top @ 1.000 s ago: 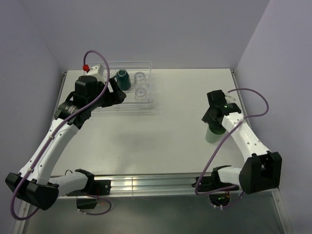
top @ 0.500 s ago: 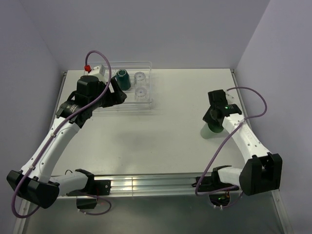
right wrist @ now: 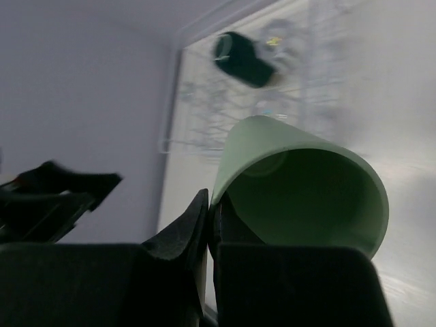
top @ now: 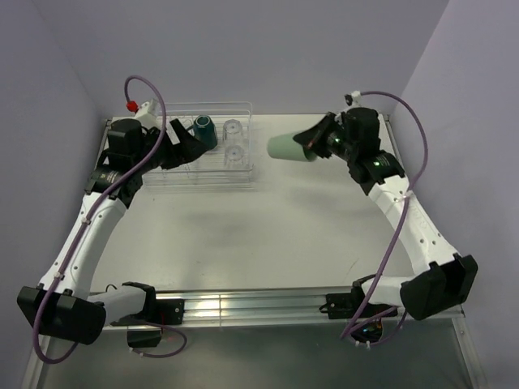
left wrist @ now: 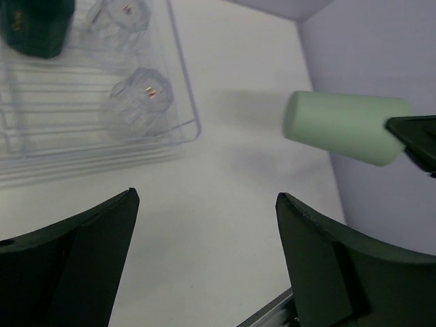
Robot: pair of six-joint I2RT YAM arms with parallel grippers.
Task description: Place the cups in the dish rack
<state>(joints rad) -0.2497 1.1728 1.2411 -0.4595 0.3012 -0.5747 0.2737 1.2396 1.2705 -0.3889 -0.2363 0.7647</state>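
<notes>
The clear dish rack [top: 212,180] stands at the back left of the table. In it are a dark green mug [top: 204,132] and two glass tumblers [top: 233,128] [top: 235,151]. My right gripper [top: 319,144] is shut on the rim of the pale mint cup [top: 290,148], one finger inside and one outside. The cup hangs on its side in the air, just right of the rack, with its base toward it. The right wrist view looks into the mint cup [right wrist: 272,139] past my right gripper [right wrist: 211,201]. My left gripper [top: 185,142] hovers open and empty over the rack's left part, also seen as left gripper [left wrist: 208,196].
The left wrist view shows the rack's corner rim [left wrist: 194,126], the mug [left wrist: 34,24], a tumbler [left wrist: 143,95] and the mint cup [left wrist: 340,128] above bare table. Purple walls close in the back and sides. A metal rail [top: 243,306] runs along the near edge.
My right gripper has shut on the mint cup, lifted it off the table at the right and carried it up and left toward the rack, tipping it sideways. The left gripper barely moved and opened wider.
</notes>
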